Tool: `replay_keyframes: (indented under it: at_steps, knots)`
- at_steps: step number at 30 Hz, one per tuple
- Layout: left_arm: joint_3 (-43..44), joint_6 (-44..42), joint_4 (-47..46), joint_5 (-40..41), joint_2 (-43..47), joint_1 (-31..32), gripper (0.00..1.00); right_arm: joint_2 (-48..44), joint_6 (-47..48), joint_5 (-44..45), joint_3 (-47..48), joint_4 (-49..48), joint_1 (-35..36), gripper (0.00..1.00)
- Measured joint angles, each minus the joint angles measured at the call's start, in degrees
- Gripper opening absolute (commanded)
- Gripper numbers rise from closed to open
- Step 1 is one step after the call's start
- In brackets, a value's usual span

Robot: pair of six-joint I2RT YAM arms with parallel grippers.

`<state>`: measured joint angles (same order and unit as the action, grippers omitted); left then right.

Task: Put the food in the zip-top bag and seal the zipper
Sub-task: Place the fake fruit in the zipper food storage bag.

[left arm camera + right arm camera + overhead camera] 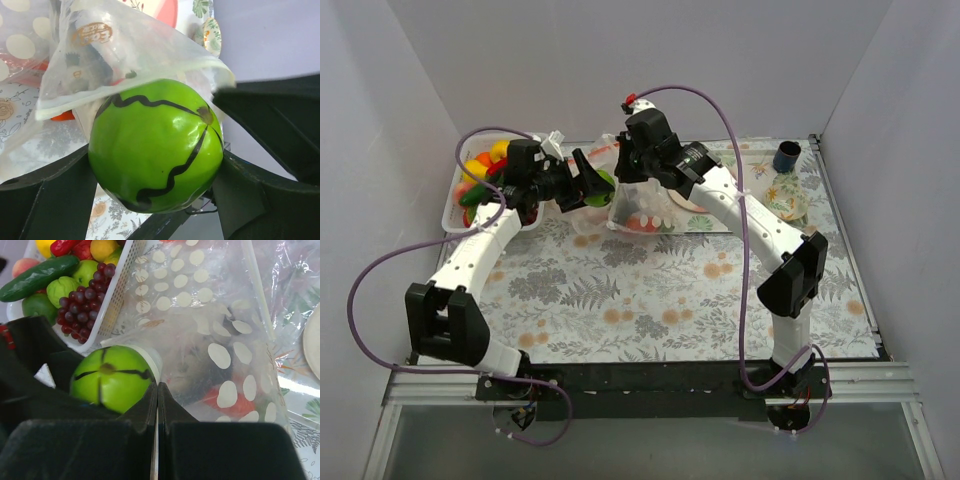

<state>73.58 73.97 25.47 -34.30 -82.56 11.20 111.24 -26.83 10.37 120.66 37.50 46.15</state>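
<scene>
My left gripper (592, 186) is shut on a green round toy fruit with black wavy lines (155, 150). Its fingers (50, 200) press on both sides of the fruit. The fruit (600, 190) hangs at the open mouth of the zip-top bag (645, 205), partly under its upper lip (140, 80). The bag is transparent with white dots (220, 340) and holds some red and pale food. My right gripper (157, 390) is shut on the bag's edge and holds it up (623, 165). I cannot make out the zipper clearly.
A white slatted basket (453, 210) at the far left holds more food: purple grapes (85, 300), a cucumber (40, 275), and green, yellow and red rounds. A dark blue cup (786, 157) and a patterned dish (786, 197) stand at the far right. White walls enclose the flowered table.
</scene>
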Motion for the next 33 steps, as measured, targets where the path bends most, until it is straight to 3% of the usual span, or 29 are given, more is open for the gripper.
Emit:
replay_keyframes:
  at_steps: [3, 5, 10, 21, 28, 33]
  knots:
    - [0.31, 0.22, -0.55, 0.87, -2.56, 0.96, 0.65, -1.05, -0.09, -0.26, -0.98, -0.44, 0.79, 0.01]
    - [0.35, 0.22, -0.76, 1.75, -3.52, 1.64, 0.78, -2.43, -0.24, -0.35, -2.47, -0.90, 1.22, 0.01]
    - [0.35, -0.02, -1.53, 3.80, -4.15, 3.63, 0.97, -4.13, -0.46, -0.46, -2.62, -1.33, 1.92, 0.01]
    - [2.82, -0.72, -0.68, 4.42, -1.40, 4.52, 0.97, -7.43, -0.15, 1.20, -5.62, -1.49, 1.90, 0.01]
    - [7.78, -1.11, 4.33, 10.03, 5.57, 4.26, 0.97, -12.31, 0.22, 3.56, -13.79, -1.84, 1.86, 0.01]
    - [15.04, -1.68, 5.11, 15.04, 5.09, -1.09, 0.93, -19.02, 0.17, 3.06, -21.20, -2.21, 1.86, 0.01]
